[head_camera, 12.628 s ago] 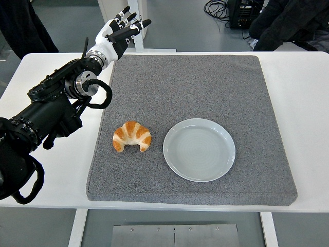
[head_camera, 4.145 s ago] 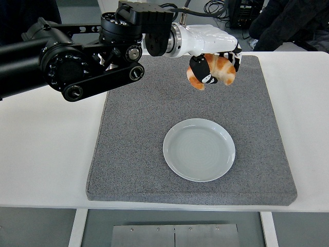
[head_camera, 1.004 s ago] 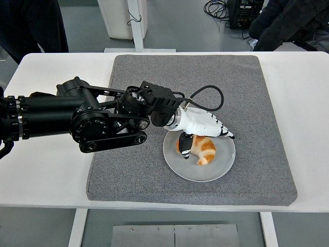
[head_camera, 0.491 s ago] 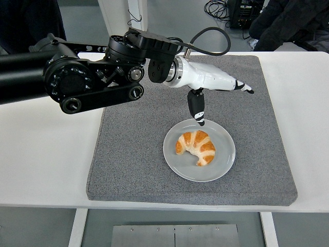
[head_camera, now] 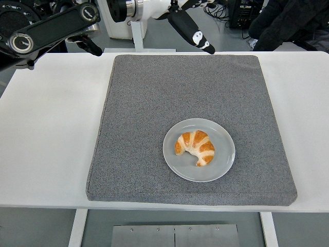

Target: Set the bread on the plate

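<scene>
At far left, carrying the whole setup on a white table (head_camera: 46,128) and showing bare surface on that side. Above the far-left corner, entering from the left edge as the black left arm (head_camera: 46,28), hanging high and well apart from the tabletop. Ending, further right along the top edge, in the white left hand (head_camera: 169,10), partly cropped by the picture border. Showing one black-tipped digit stretched down and to the right over the far edge of the mat. Gripping nothing, with no visible finger curled, so reading as spread and empty. Judging this posture as clearance: standing the hand well away from the plate so that nothing disturbs the load.

Across the middle, covering most of the table with a grey mat (head_camera: 185,92), probably serving as a non-slip, cushioned work surface. Right of the mat's centre and toward the near edge, sitting flat on the mat as a pale round plate (head_camera: 172,154). Lying inside the plate's rim as the bread (head_camera: 195,148), a croissant, resting on its flat side with the hollow of its curve facing the near edge, touching the plate only and overhanging nowhere. Being supported fully by the plate, so unlikely to roll or slide. Judging the placement as done, with nothing remaining except parking the arm.

At top right, beyond the table, showing some cables (head_camera: 216,7) on the floor and part of a person (head_camera: 288,20) in dark clothing, both well apart from the work area. At far right, showing no right arm or hand.
</scene>
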